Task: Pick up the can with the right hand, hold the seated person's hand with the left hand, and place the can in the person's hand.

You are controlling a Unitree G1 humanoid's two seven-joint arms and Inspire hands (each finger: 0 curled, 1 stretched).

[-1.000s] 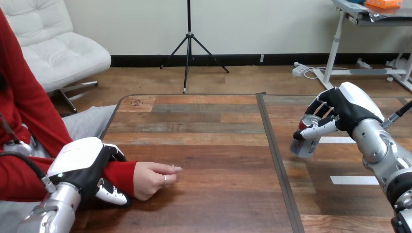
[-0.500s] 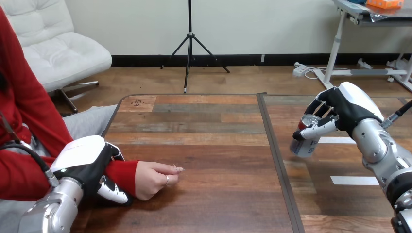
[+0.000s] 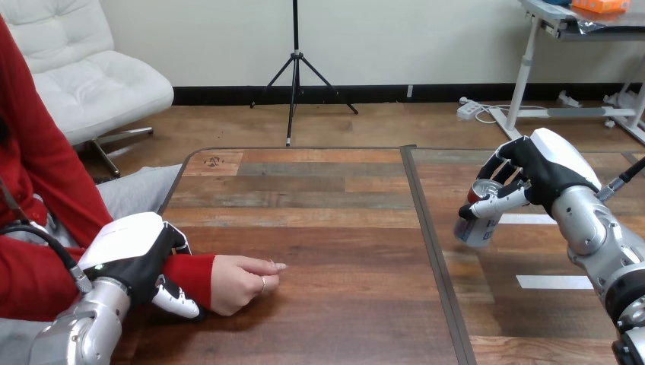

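Aloft, right robot hand (image 3: 541, 176) grips the can (image 3: 478, 222) — left robot hand (image 3: 131, 249) clasps the person's wrist (image 3: 192, 274).

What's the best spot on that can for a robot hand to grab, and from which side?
Its round side wall, about mid-height, approached from the view's right. The can is a plain cylinder, so fingers wrap one side and the thumb the other, as the right robot hand grips it now.
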